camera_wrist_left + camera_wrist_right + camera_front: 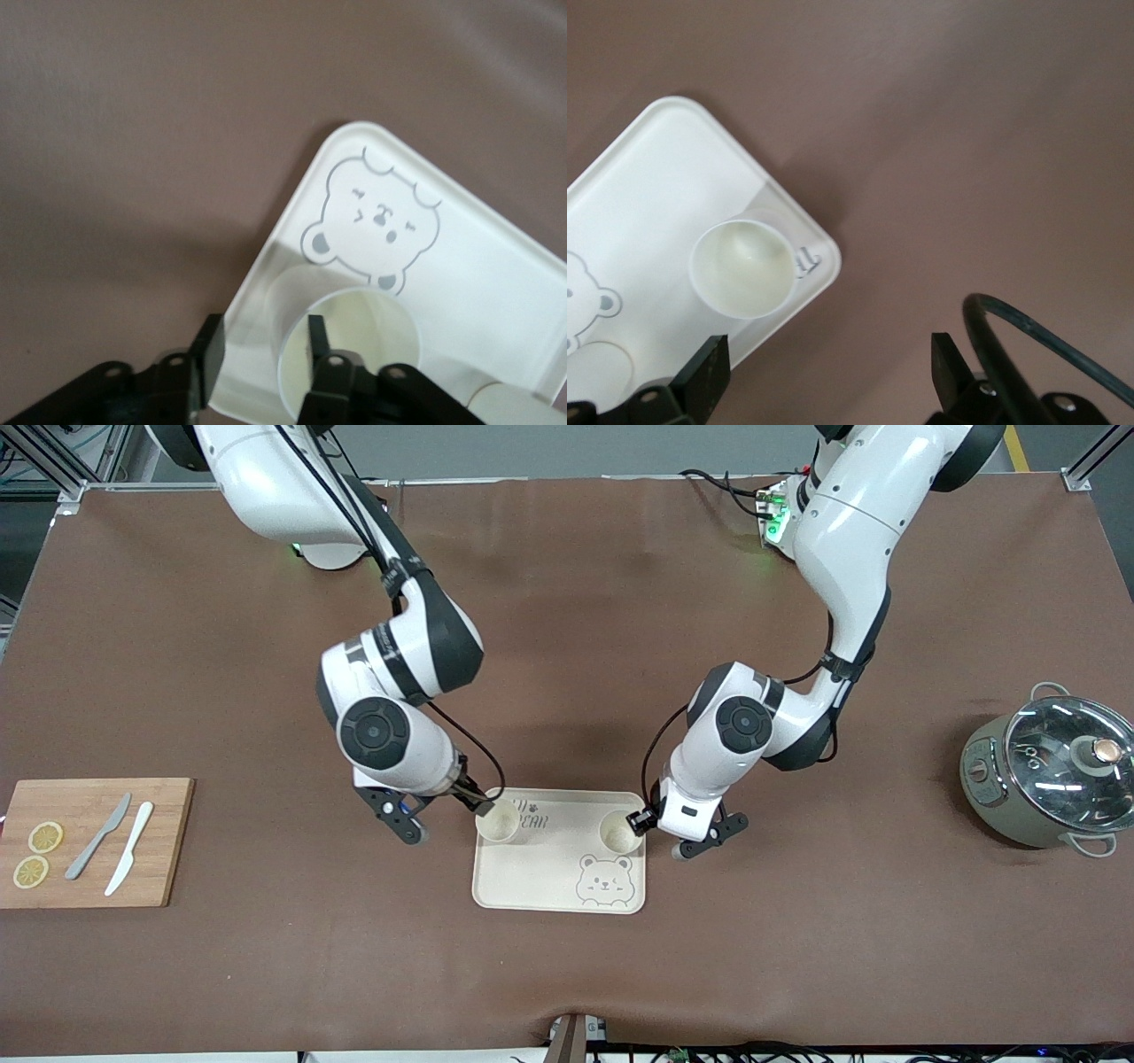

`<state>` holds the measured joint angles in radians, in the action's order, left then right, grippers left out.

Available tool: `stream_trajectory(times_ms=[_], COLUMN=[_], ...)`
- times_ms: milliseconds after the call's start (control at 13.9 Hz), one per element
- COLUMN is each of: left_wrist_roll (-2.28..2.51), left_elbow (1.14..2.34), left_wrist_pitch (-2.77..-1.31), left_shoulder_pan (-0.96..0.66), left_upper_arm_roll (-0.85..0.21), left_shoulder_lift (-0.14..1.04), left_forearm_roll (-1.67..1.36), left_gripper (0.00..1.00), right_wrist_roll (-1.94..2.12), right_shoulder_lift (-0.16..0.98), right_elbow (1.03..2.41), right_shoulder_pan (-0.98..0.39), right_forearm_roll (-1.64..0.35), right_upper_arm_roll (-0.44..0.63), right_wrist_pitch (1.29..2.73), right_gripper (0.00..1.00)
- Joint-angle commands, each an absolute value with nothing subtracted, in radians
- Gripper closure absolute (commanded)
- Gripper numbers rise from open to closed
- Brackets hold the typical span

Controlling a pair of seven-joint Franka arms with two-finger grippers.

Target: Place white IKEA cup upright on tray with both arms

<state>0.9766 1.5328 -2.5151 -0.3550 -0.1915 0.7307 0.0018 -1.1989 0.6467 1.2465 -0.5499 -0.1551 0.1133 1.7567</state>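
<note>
Two white cups stand upright on the tray [540, 868].
Left tool [264, 359] straddles one cup [350, 350] rim, unclamped; right tool [824, 372] gapes wide, clear of the other cup [741, 267].

Bamboo cutting board [93, 841] sits by my right arm's end of the table, toward the front-camera edge. On it: two lemon slices [37, 854], a grey knife [98, 836], a white knife [129, 848]. At my left arm's end: grey-green pot [1045, 777] with glass lid [1073, 763].
</note>
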Motion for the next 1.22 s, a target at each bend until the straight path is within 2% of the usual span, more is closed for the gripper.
stream_trajectory(times_ms=[0, 287, 430, 646, 789, 1148], left_wrist_roll=[0.988, 0.957, 0.936, 0.882, 0.838, 0.646], left_elbow=[1.494, 1.494, 1.493, 1.491, 1.491, 1.491], left_wrist_pitch=[-2.51, -2.5, -2.447, -2.375, -2.31, -2.154], left_shoulder_pan=[-0.354, -0.293, -0.266, -0.216, -0.175, -0.051], left_upper_arm_roll=[-0.179, -0.181, -0.181, -0.184, -0.184, -0.184], left_shoulder_lift=[0.715, 0.644, 0.602, 0.531, 0.48, 0.371], left_forearm_roll=[0.037, 0.046, 0.046, 0.043, 0.044, 0.044], left_gripper=[0.0, 0.0, 0.0, 0.0, 0.0, 0.0], right_wrist_roll=[-1.129, -0.821, -0.7, -0.541, -0.386, 0.004], right_shoulder_lift=[0.549, 0.307, 0.177, 0.036, -0.009, -0.02], right_elbow=[1.296, 1.555, 1.691, 1.805, 1.818, 1.754], right_shoulder_pan=[-0.514, -0.407, -0.371, -0.315, -0.249, -0.051], right_forearm_roll=[-0.141, -0.143, -0.14, -0.083, -0.069, -0.067], right_upper_arm_roll=[0.126, 0.126, 0.127, 0.129, 0.129, 0.129], right_wrist_pitch=[1.709, 1.724, 1.75, 1.747, 1.737, 1.68], right_gripper=[0.0, 0.0, 0.0, 0.0, 0.0, 0.0])
